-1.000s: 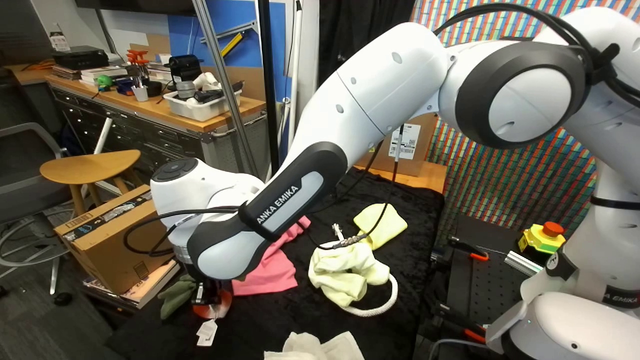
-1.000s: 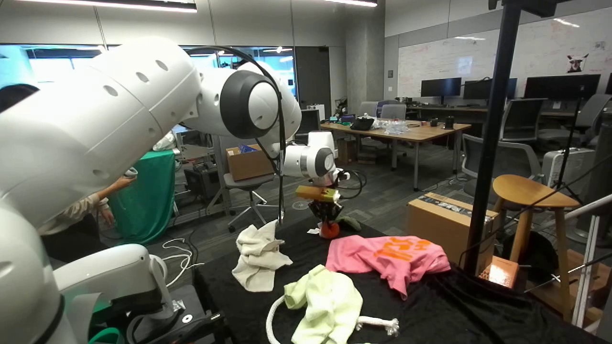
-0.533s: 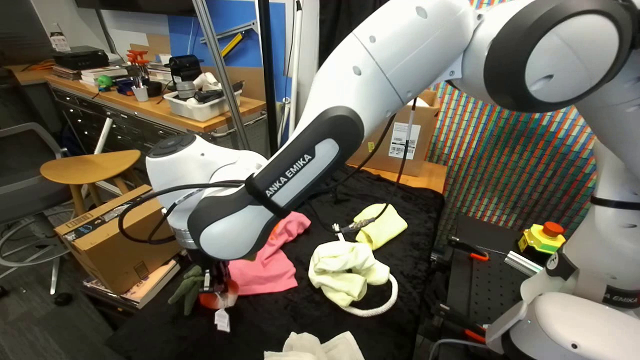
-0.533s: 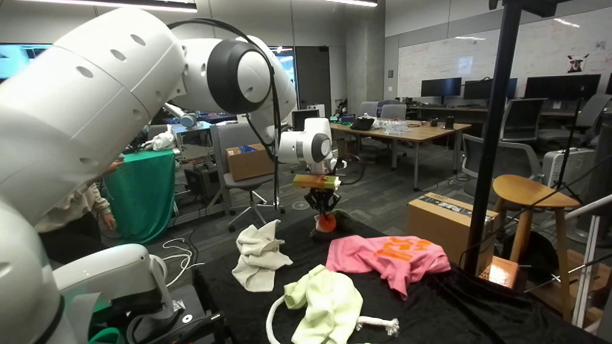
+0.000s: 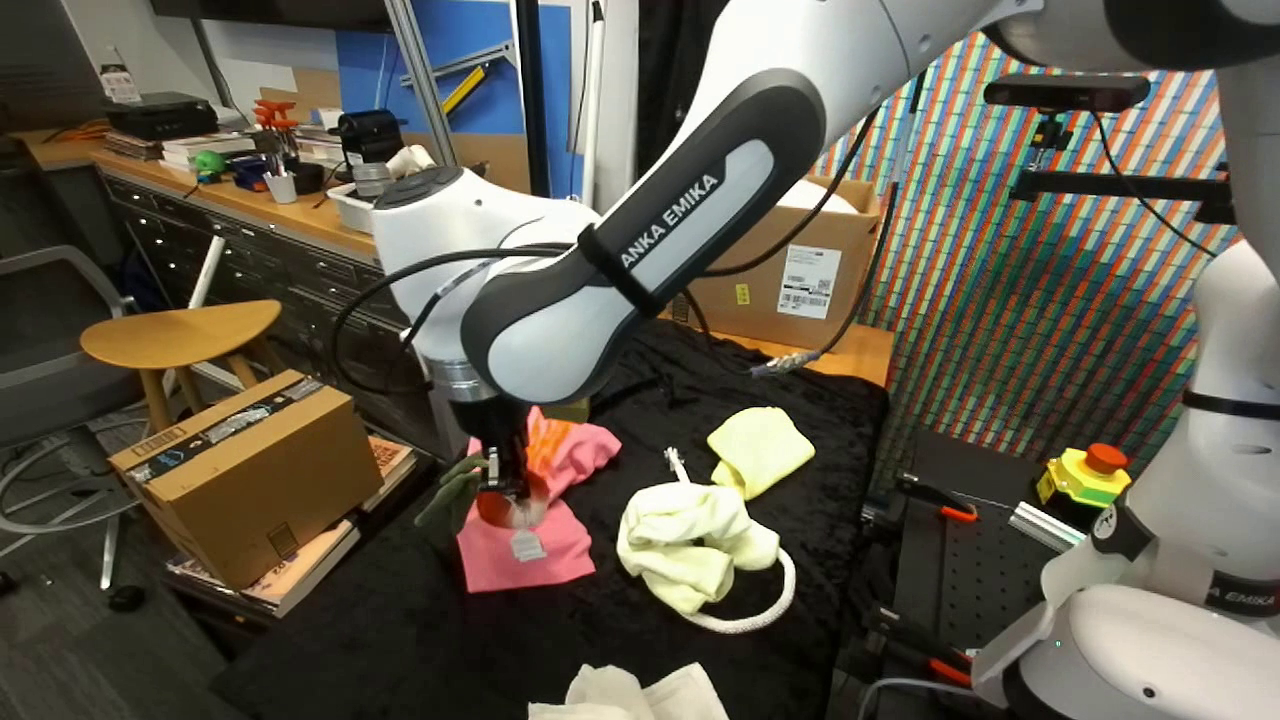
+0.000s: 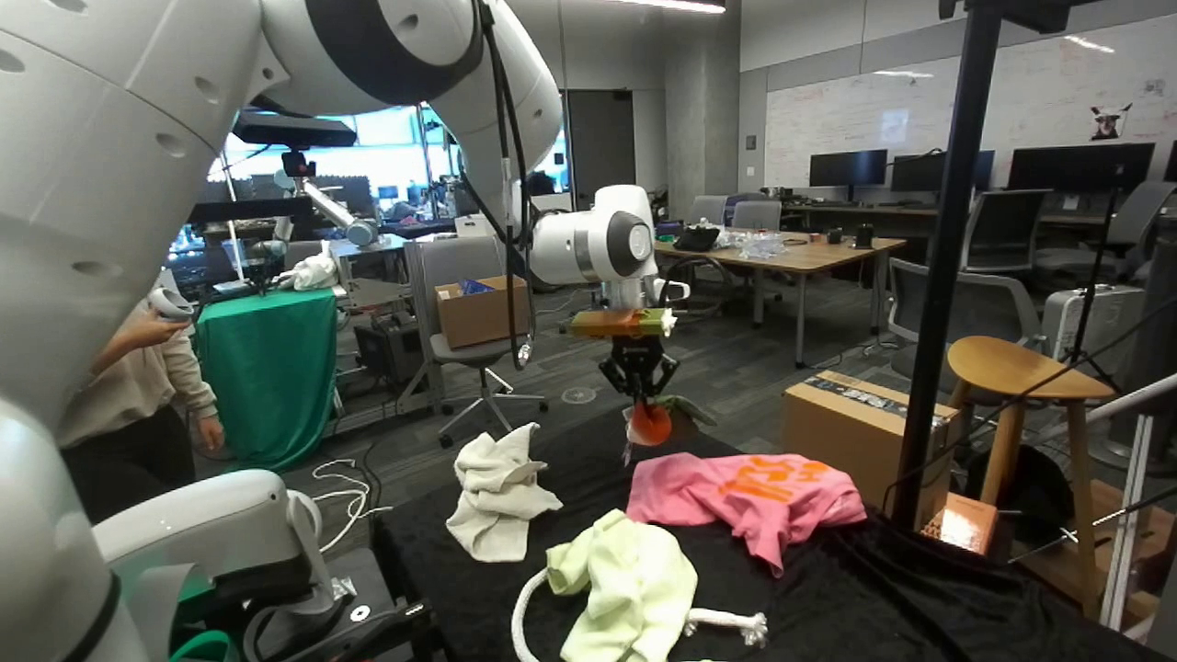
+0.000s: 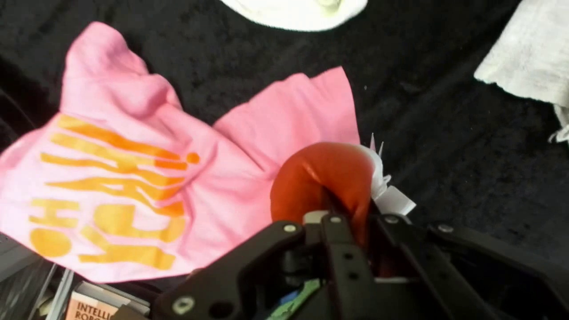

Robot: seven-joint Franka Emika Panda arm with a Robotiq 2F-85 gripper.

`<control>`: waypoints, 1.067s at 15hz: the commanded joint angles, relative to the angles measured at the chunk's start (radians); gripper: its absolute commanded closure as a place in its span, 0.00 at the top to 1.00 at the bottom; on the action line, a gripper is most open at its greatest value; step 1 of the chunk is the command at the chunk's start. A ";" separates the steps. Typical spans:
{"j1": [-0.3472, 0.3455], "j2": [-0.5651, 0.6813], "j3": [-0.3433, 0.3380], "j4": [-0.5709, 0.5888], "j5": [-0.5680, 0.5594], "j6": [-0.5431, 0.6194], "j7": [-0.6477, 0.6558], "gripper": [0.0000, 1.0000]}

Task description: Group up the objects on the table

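An orange-red plush toy with a white tag and dark green leaf parts is pinched in my gripper, seen raised above the black table. In the wrist view its round body overlaps the near corner of the pink cloth, which has orange lettering. The pale yellow cloth lies crumpled around the white rope ring. Behind it in an exterior view lies a folded yellow piece. The small white cloth rests apart, near the table edge. The fingers hide part of the toy.
A cardboard box and a wooden stool stand on the floor beyond the table. A labelled box sits at another table edge. A black upright pole rises beside the table.
The arm has carried the plush toy upward and to the right in an exterior view, so that it now appears over the pink cloth there. The cloths and rope have stayed put.
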 commanded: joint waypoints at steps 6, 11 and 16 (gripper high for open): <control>-0.165 -0.216 -0.034 -0.330 0.010 0.055 -0.010 0.10; -0.246 -0.269 -0.088 -0.461 -0.006 0.093 -0.026 0.09; -0.300 -0.249 -0.121 -0.511 -0.003 0.119 -0.051 0.09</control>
